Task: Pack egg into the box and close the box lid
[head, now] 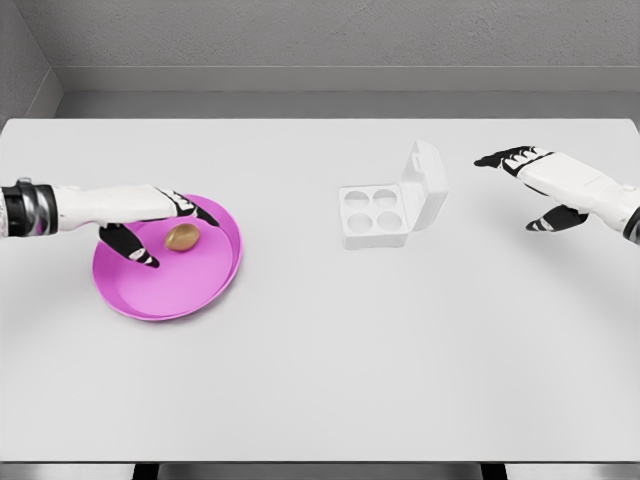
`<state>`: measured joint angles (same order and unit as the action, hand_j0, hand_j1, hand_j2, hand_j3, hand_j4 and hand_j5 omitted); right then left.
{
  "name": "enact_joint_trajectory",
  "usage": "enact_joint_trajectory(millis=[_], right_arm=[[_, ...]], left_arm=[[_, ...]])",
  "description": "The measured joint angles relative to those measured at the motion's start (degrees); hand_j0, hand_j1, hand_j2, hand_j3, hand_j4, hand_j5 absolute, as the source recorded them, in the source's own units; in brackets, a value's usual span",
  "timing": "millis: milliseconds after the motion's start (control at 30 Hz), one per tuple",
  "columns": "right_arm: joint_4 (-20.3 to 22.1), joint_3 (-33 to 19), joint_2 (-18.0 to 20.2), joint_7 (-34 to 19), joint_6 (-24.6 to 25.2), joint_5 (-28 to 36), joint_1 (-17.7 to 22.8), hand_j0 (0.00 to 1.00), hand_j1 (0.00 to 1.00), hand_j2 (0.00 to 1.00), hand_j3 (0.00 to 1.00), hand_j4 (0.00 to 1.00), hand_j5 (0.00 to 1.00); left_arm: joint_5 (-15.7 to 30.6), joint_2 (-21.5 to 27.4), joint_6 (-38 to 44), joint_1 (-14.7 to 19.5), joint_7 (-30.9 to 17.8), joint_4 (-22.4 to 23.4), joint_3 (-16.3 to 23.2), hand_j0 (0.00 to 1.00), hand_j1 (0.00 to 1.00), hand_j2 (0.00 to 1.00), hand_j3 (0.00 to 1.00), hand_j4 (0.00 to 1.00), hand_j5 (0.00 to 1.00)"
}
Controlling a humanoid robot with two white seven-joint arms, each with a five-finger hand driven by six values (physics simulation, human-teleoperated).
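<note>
I am reaching my left hand (150,225) in from the left edge of a white table (320,380), over a round magenta plate (160,290) that is sitting on the left part of the tabletop. A single brown egg (182,237) is lying on that plate, toward its upper middle. My left hand is hovering around the egg: the black-tipped fingers (200,210) are extending past the egg's upper side, while the thumb (135,250) is pointing down to the egg's lower left. The egg is sitting in the gap between fingers and thumb, just beside them, and I cannot tell whether any of them is touching it. The hand is spread and is not gripping anything.

Well to the right of the plate, near the middle of the table, a small white egg box (372,215) is standing with four round empty cups showing. Its lid (425,185) is standing raised on the box's right side, tilting away from the cups.

Farther right from the plate, beyond the box, my right hand (540,190) is coming in from the right edge. It is hanging above the table, apart from the box lid, fingers stretched toward the left and thumb lowered, relaxed and holding nothing.
</note>
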<state>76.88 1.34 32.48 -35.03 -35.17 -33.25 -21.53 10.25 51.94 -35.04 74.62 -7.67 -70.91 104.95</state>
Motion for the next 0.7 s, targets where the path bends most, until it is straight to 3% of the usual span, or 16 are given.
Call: enact_joint_trajectory(millis=[700], right_arm=[[-0.07, -0.02, 0.0, 0.0, 0.0, 0.0, 0.0, 1.0, 1.0, 1.0, 1.0, 1.0, 1.0]], left_arm=[[0.04, -2.79, 0.0, -2.37, 0.15, 4.99, -0.22, 0.89, 0.89, 0.89, 0.89, 0.89, 0.89]])
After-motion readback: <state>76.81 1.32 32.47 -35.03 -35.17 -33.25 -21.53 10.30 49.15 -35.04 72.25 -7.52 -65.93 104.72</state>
